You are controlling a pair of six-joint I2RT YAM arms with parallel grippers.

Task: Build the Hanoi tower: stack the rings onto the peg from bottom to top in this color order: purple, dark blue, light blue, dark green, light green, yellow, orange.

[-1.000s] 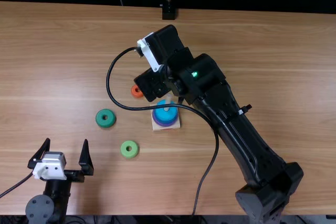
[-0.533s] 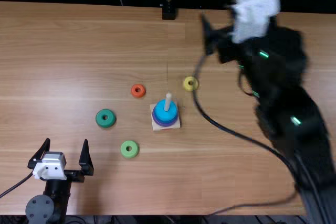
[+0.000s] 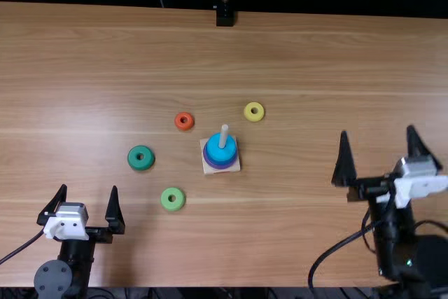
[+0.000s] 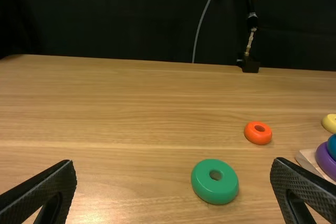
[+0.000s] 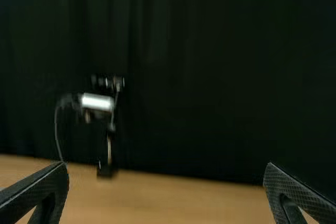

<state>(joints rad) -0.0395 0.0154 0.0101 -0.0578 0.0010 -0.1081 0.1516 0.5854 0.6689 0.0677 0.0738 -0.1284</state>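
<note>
Jaws wide and empty, left gripper [image 3: 88, 188] clearly nearer: dark green ring [image 3: 141, 166], surely next, lies ahead and rightward!

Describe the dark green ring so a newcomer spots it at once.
On the wooden table, find the square base with its upright peg. In the top view, the dark green ring lies flat left of that base. It is darker and larger than the light green ring.
</note>
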